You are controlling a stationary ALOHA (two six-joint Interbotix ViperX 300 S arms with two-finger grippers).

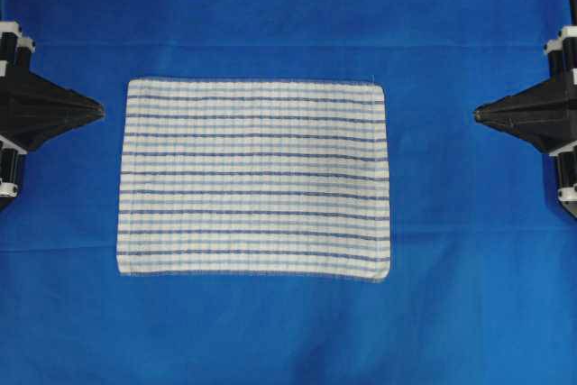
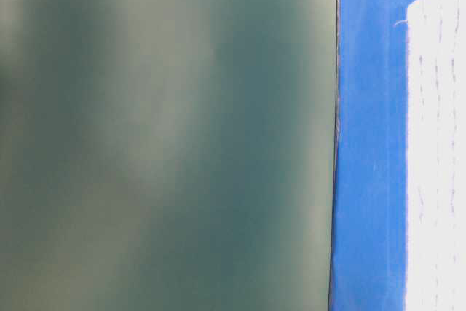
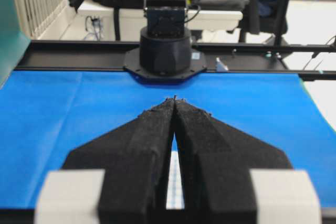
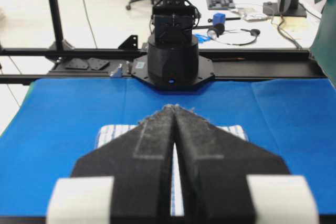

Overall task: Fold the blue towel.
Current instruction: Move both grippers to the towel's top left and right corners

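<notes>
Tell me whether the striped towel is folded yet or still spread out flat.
Spread flat. In the overhead view the blue towel lies as one full rectangle on the blue sheet, all four edges and corners showing, no layer doubled over.

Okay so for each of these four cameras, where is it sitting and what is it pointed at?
Overhead: looks straight down on the blue towel, left gripper and right gripper at the edges.
Table-level: low, mostly blocked by a green panel; no robot visible.
Left wrist: behind shut jaws, facing the opposite arm's base.
Right wrist: the same, mirrored.
Overhead and right wrist both show the towel lying flat.
</notes>
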